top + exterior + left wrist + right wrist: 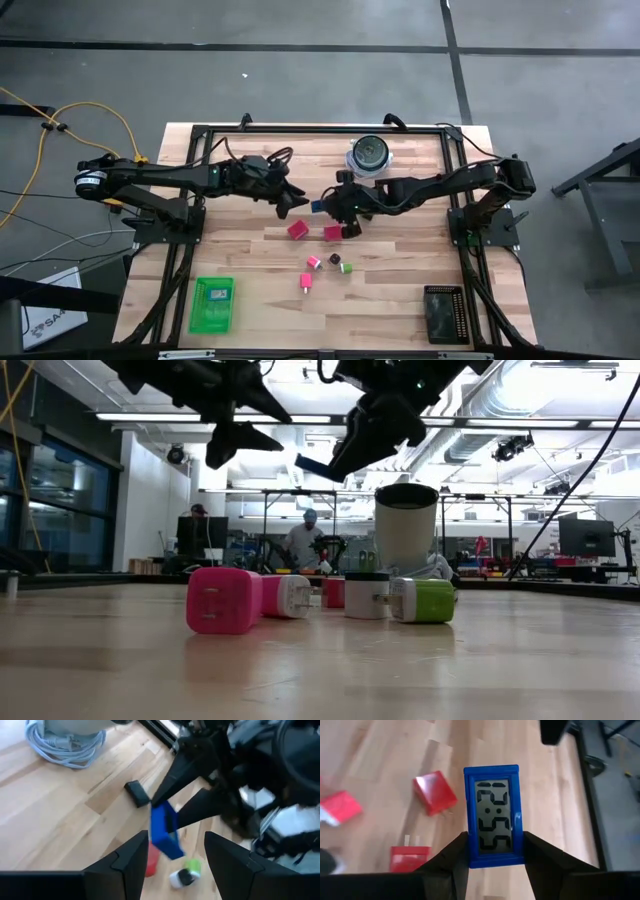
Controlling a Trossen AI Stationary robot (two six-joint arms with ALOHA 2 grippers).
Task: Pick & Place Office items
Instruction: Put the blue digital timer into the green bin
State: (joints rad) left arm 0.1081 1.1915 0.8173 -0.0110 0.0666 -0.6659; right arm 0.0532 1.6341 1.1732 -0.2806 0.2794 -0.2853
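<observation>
Blue rectangular clock (pixel 494 816), glossy plastic frame

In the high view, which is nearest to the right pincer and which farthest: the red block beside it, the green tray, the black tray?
From the right pincer, holding the blue clock:
1. Red block, just below it.
2. Black tray, right front corner.
3. Green tray, left front; close to the black tray's distance.

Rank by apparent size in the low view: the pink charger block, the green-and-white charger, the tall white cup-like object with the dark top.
1. Tall white object with the dark top, largest though it stands farthest back.
2. Pink charger block.
3. Green-and-white charger.

The pink block sits nearer the camera, so its lead over the green one is unsure.
</observation>
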